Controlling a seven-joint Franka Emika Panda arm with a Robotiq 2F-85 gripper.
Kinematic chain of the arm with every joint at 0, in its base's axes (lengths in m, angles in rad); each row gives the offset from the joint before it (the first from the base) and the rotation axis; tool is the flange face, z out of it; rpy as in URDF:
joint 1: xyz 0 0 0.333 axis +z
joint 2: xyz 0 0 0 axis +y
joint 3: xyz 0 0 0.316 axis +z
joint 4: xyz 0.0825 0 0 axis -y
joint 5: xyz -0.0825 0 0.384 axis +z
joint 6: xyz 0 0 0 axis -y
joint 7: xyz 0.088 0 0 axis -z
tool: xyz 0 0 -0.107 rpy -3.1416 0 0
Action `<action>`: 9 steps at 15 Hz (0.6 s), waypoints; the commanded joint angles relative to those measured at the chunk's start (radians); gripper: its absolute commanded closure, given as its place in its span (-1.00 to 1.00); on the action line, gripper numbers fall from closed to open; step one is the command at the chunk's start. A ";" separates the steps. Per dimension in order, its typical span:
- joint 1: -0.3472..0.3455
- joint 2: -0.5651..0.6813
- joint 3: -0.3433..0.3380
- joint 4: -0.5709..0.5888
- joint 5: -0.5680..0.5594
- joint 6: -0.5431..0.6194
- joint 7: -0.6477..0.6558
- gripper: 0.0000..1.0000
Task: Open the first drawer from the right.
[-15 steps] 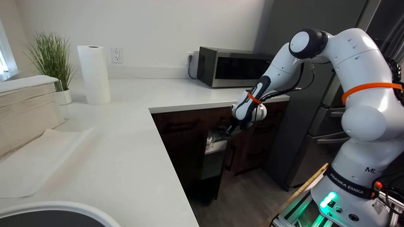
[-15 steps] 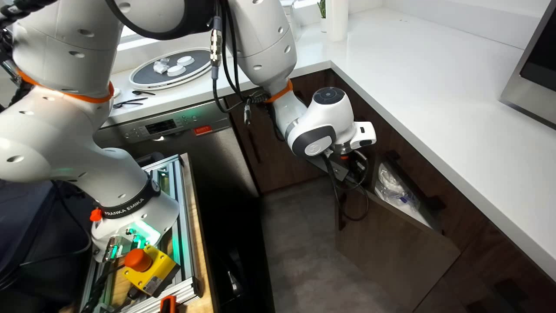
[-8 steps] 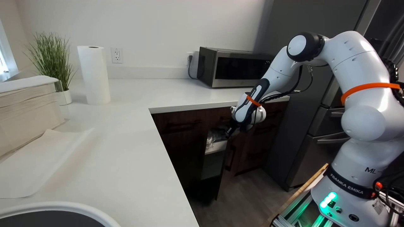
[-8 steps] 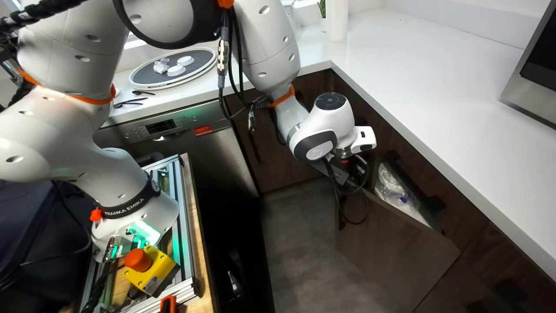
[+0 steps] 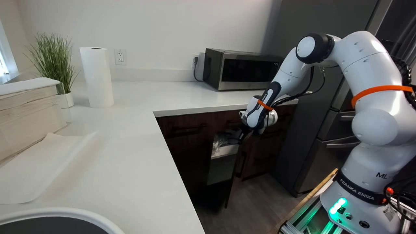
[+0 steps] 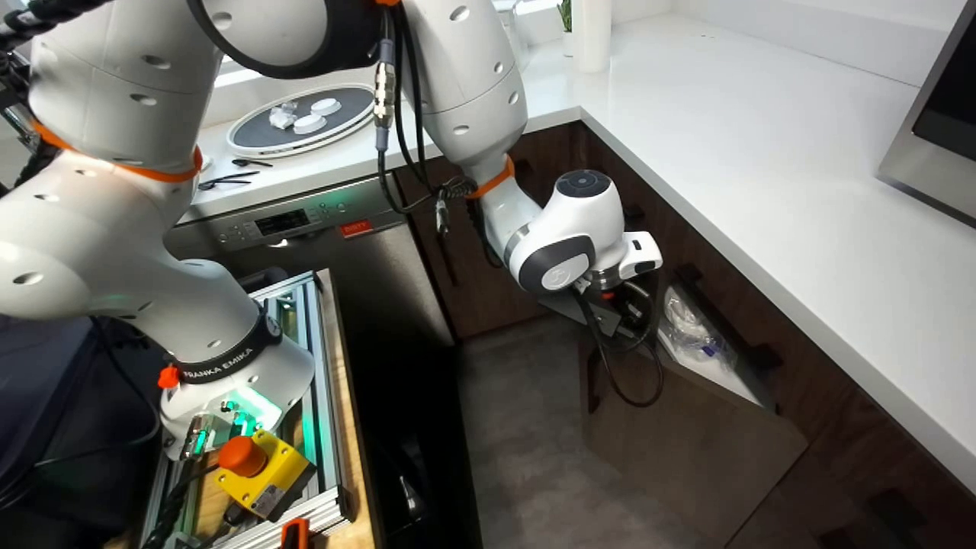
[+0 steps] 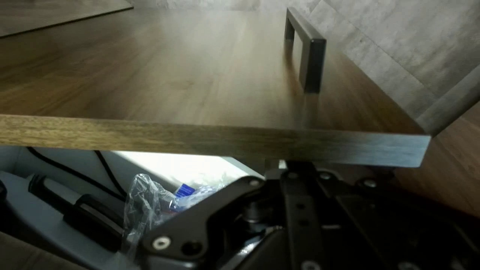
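Observation:
A wood-faced front panel (image 6: 686, 435) stands swung out at an angle from the cabinet, its dark bar handle (image 7: 307, 56) on the outer face. It shows nearly edge-on in an exterior view (image 5: 232, 185). Behind it a white drawer-like compartment (image 5: 224, 151) shows, with a clear plastic bag (image 7: 144, 210) inside. My gripper (image 7: 283, 168) is behind the panel's top edge, near the handle end, not on the handle. Its fingers look closed together; the tips are hidden behind the panel. In an exterior view the gripper (image 6: 634, 309) hangs below the white wrist.
The white countertop (image 6: 762, 137) overhangs the dark cabinet fronts. A closed drawer's handle (image 6: 732, 328) sits above the compartment. A microwave (image 5: 247, 70) stands on the counter beside the fridge (image 5: 312, 107). A dishwasher (image 6: 320, 282) stands by the arm's base.
The gripper has moved slightly outward from the cabinet and lower, and the panel's free edge has swung a little farther out with it. The gap behind the panel looks wider.

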 commanded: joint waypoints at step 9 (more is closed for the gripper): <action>-0.050 -0.130 -0.098 -0.165 -0.170 -0.093 -0.307 1.00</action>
